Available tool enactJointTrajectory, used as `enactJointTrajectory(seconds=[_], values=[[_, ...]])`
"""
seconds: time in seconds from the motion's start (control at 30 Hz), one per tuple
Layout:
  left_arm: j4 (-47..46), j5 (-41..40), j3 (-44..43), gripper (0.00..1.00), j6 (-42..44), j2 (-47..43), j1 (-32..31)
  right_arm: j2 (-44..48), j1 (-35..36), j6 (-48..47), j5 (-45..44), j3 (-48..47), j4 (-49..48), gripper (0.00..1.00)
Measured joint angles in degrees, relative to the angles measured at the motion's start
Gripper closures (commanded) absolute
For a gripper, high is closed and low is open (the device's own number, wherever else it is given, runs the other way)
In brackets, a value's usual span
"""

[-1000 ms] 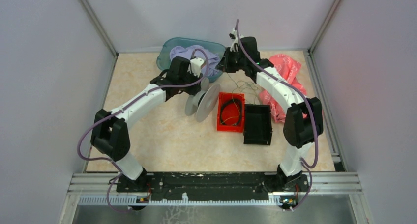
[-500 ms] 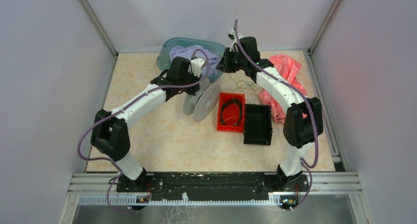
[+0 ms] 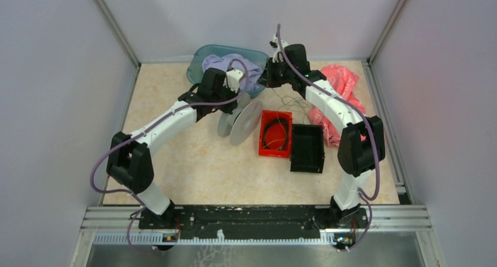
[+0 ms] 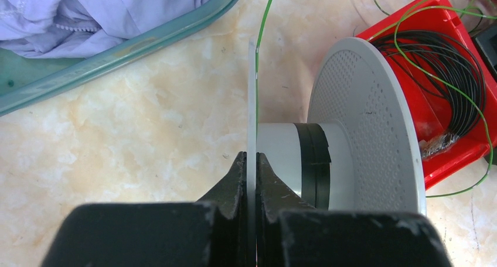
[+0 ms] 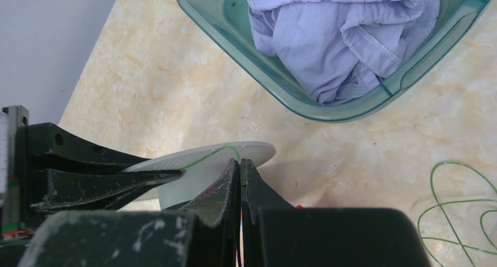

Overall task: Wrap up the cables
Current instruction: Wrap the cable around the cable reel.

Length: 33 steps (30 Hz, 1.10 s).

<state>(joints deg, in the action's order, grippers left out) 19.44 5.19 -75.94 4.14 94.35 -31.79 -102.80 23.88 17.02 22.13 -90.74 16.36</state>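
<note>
The white spool [image 4: 369, 120] stands on its rims on the table, with a black band round its hub. My left gripper [image 4: 251, 157] is shut on the spool's thin near rim, also visible from above [image 3: 241, 122]. A green wire of the cables [image 4: 262, 21] runs up past that rim. My right gripper [image 5: 240, 161] is shut on this green wire [image 5: 208, 155], which arcs over the spool's rim [image 5: 258, 150]. From above, the right gripper [image 3: 267, 79] hangs behind the spool, and loose cables [image 3: 293, 103] trail towards the red bin [image 3: 262, 139].
The red bin [image 4: 451, 158] holds a black coil and green loops, right beside the spool. A black bin [image 3: 307, 148] sits to its right. A teal basin [image 3: 196, 62] with lilac cloth stands at the back, and pink cloth [image 3: 343, 82] lies at the back right.
My left gripper has shut on the spool's rim, and the spool has shifted slightly left. The right gripper stays shut on the green wire and has barely moved.
</note>
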Motion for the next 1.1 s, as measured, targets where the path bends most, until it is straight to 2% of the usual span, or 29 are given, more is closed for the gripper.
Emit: enactJointTrajectory(seconds=[0.17, 0.27, 0.33, 0.53, 0.77, 0.93, 1.1], values=[[-0.8, -1.6, 0.0, 1.0, 0.0, -2.3, 0.0, 0.0, 0.0, -2.1, 1.2, 0.0, 0.8, 0.73], [-1.6, -2.3, 0.0, 1.0, 0.0, -3.7, 0.0, 0.0, -0.5, -3.8, 2.5, 0.0, 1.4, 0.53], [-1.9, -3.1, 0.0, 1.0, 0.2, -4.8, 0.0, 0.0, -0.9, -4.7, 3.6, 0.0, 1.6, 0.47], [-2.9, -7.0, 0.0, 1.0, 2.0, -7.9, 0.0, 1.5, -3.9, -8.0, 7.4, 0.0, 2.3, 0.34], [-4.0, -11.0, -0.1, 1.0, 3.7, -10.5, 0.0, 4.9, -7.2, -10.9, 11.6, 0.0, 2.1, 0.27], [-2.9, -10.7, -2.1, 1.0, 3.1, -10.7, 0.7, 6.8, -7.1, -14.0, 14.5, 2.0, 2.0, 0.25], [-1.5, -8.5, -5.6, 1.0, 0.1, -10.8, 2.1, 10.8, -7.1, -18.0, 15.7, 7.8, 1.2, 0.2]])
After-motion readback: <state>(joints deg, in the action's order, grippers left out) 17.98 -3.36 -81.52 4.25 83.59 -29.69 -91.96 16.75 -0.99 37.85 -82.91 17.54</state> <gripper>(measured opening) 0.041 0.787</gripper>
